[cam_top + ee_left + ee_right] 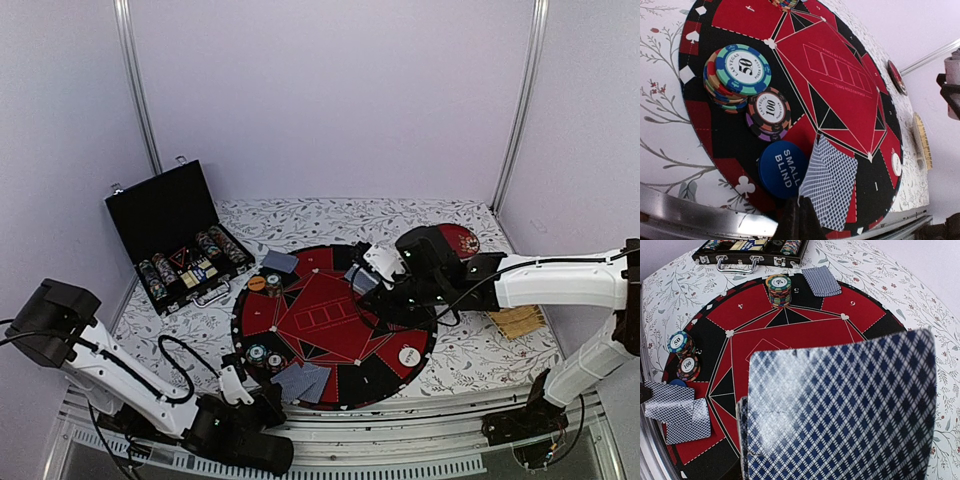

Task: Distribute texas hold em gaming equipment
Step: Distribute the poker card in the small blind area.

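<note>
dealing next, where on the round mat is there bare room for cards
On the round mat the red centre is bare, bordered by the near chip stacks and the far stack. The black segment between the near cards and the white button is free. The near-left edge is crowded; the right arm overhangs the far right.

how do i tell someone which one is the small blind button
Find the round red and black poker mat, then its near-left edge, where two chip stacks sit beside face-down cards. Between them lies the button: one flat plain blue disc lettered SMALL BLIND in white, not striped like the chips.
</note>
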Tool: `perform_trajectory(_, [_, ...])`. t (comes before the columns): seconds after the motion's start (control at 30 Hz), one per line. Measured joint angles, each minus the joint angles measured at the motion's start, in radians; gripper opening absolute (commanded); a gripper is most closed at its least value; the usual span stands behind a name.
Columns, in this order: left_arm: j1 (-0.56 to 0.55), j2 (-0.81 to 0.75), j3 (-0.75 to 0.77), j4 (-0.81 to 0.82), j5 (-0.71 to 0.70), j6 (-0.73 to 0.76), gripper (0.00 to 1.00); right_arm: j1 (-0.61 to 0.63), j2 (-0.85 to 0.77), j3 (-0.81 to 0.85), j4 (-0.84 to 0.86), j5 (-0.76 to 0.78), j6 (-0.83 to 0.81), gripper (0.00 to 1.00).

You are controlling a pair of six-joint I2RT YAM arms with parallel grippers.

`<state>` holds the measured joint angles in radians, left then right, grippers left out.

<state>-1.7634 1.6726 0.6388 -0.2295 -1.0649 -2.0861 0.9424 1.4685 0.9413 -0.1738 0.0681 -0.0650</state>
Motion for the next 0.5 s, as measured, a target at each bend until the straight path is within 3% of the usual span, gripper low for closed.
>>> perform_trajectory(0.33, [0.002, 0.029, -0.017, 0.114, -0.049, -0.01, 0.0, 0.0, -0.025, -0.004, 0.001, 0.0, 0.0, 0.49])
perform_trajectory(0.37, [0.002, 0.033, -0.017, 0.123, -0.048, -0.01, 0.02, 0.001, -0.025, -0.004, 0.001, 0.0, 0.0, 0.5])
perform_trajectory(0.5, [0.005, 0.06, -0.017, 0.178, -0.032, -0.011, 0.29, 0.002, -0.025, -0.004, 0.001, 0.0, -0.001, 0.5])
